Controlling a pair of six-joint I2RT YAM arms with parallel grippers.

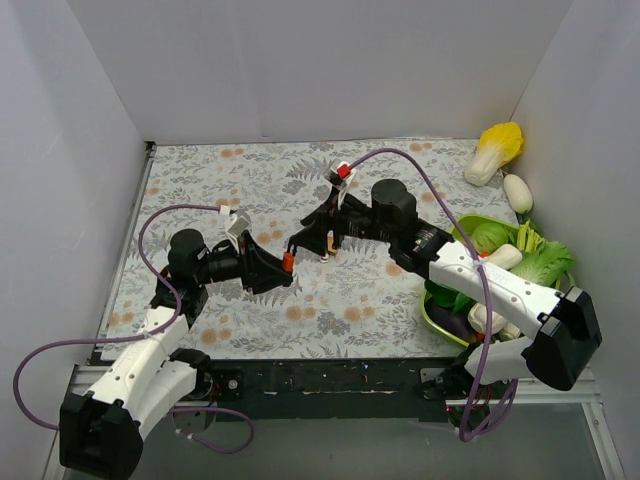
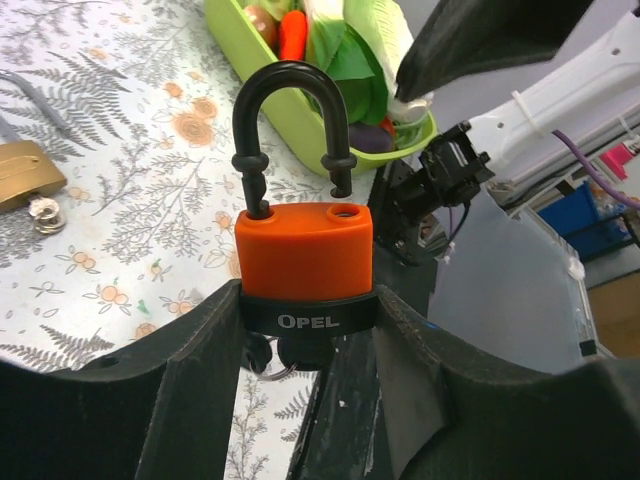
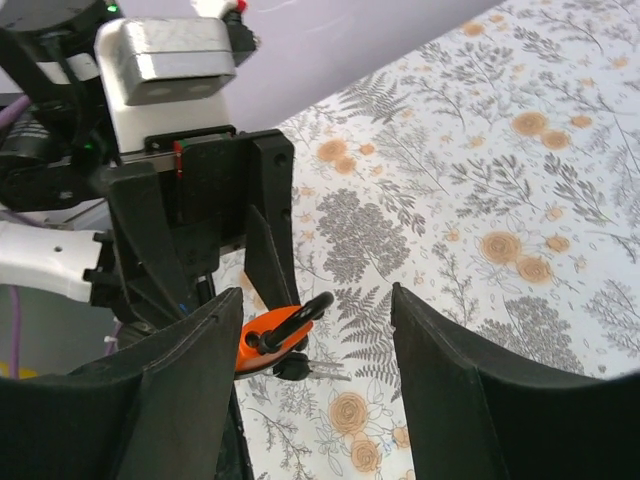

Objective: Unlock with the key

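- The left gripper was clamped on the black base band of the orange plastic-bodied padlock. It held the padlock clear of the flower-patterned table cover, left of the table's middle, with its top facing up.
- That hold left both ends of the padlock free, probably so the other arm could work on it while the body stayed braced against twisting.
- The curved black steel shackle stood raised. One leg sat in the body while its free end hung just above the open hole, so the lock looked already released.
- The small dark-headed key sat in the underside of the padlock, with a wire ring on it. Nothing gripped it.
- The right gripper hovered just right of the padlock, a little farther back, with its jaws spread wide and nothing between them. It faced the shackle end, which suggested the turning was done or that it was lining up afresh.
- A brass-coloured padlock lay on the table cover near the grippers, untouched.
- The lime-green plastic tray of vegetables sat at the right edge, well apart from the work.
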